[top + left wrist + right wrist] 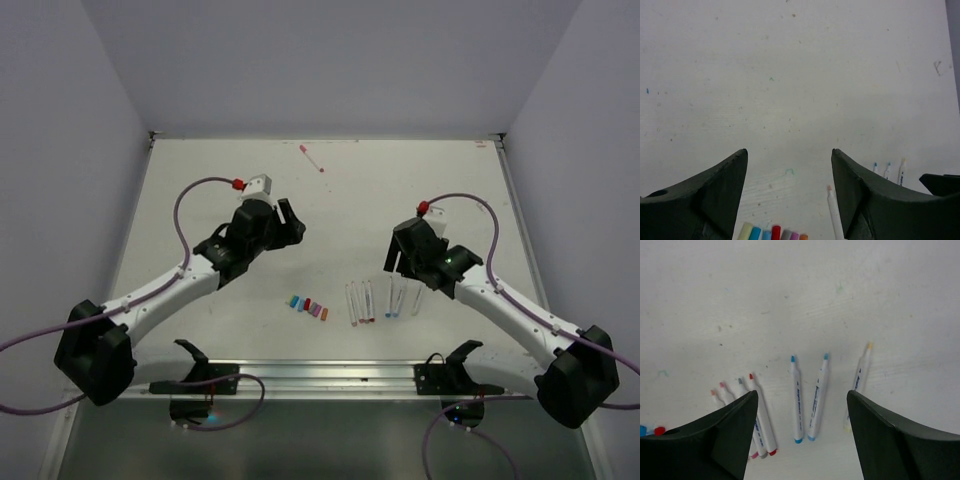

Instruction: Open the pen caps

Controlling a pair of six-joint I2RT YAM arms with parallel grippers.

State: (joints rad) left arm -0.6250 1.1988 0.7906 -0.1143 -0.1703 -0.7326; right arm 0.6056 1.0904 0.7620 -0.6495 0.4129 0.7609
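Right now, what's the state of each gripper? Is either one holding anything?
Left gripper: open, holding nothing.
Right gripper: open, holding nothing; pens lie below it.

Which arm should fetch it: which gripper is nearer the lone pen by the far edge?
Left. The left gripper is nearward, slightly left of the lone pen; the right gripper is farther, rightward.

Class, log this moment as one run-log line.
left tool: open, empty | right tool: open, empty | pen caps: all but one off, in a row | pens: uncapped except the lone far one
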